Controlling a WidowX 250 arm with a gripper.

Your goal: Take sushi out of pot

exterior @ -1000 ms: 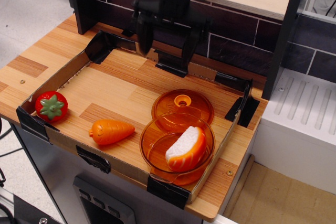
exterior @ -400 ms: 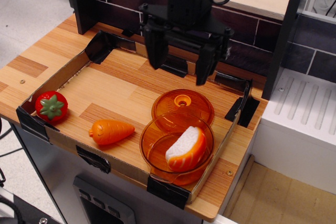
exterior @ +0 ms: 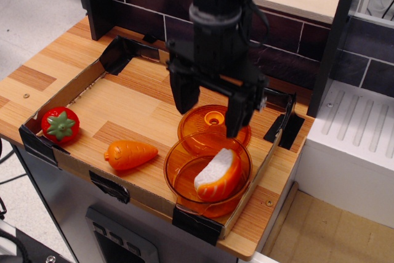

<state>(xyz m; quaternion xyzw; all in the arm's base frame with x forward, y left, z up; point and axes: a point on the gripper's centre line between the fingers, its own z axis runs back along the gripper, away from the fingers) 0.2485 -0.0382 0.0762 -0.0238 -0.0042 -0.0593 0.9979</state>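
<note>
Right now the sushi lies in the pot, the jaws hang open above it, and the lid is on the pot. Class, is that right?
Not quite. The lid lies behind the pot, not on it, as observation.image shows. The sushi is in the uncovered pot, and the gripper jaws are open above the lid.

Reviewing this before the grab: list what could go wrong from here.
1. The open gripper hangs over the lid, not the sushi; descending straight would likely hit the lid's knob.
2. The sushi leans tilted against the wall of the pot, so the fingers may catch the rim or slip off it.
3. The pot sits at the tray's front corner; a nudge might shift it.
</note>
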